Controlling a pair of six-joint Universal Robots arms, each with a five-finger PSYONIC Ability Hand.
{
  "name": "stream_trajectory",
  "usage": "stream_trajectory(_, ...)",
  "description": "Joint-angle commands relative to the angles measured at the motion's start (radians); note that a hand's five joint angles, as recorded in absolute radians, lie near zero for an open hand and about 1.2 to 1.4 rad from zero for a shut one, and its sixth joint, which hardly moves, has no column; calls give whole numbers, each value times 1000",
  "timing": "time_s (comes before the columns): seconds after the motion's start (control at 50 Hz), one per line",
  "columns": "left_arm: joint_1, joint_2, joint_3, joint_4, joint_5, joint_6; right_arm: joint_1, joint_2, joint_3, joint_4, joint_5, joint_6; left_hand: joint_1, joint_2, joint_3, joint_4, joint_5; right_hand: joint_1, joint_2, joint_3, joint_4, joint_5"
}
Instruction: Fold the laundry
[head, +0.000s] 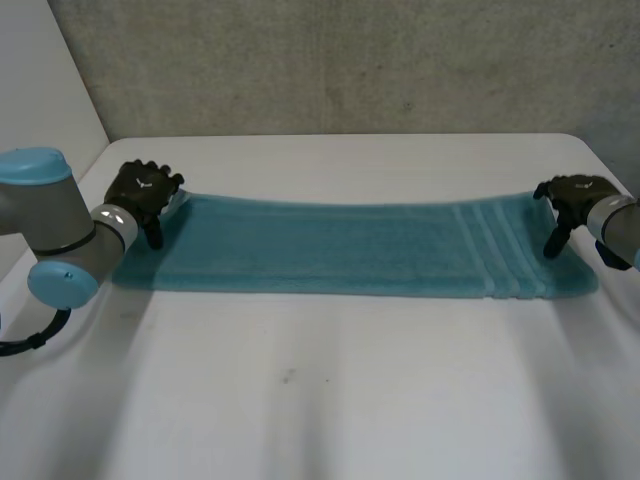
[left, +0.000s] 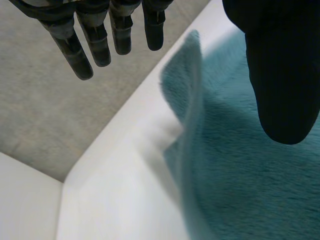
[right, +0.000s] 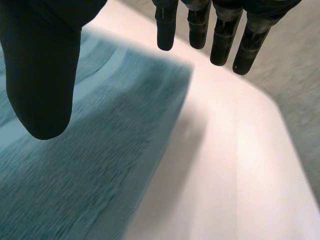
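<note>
Long plush teal towel (head: 340, 248), ribbed stripes

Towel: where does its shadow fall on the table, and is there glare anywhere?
Left wrist view: the towel throws a soft shadow on the table beside its edge. Right wrist view: a soft shadow lies beside its corner. Head view: even light, no hard glare.

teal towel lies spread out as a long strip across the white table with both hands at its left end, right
Not both at the left end. The head view shows the left hand at the left end of the teal towel and the right hand at its right end. The rest holds: it lies as a long strip across the white table.
</note>
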Motion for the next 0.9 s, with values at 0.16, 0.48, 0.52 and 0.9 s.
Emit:
stream_trajectory(0.16,0,19,-16,11,-78,7,-11,-99,164,-67,-9,59,-38,-36,-43,-35,-37,-27,-44,-37,-55,-61)
stream_trajectory(0.48,12,151,-196,85,-72,19,-78,-392,586,-153,-153,16,85,87,81,88,87,-27,-44,-37,-55,-61)
stream_trajectory(0.52,11,143,-195,88,-46,19,-85,-414,635,-174,-153,1,396,398,391,398,397,-27,-44,-37,-55,-61)
stream_trajectory(0.9,26,-10,-6,-50,91,-156,-77,-412,672,-191,-155,-2,502,504,498,505,504,-27,-44,-37,-55,-61)
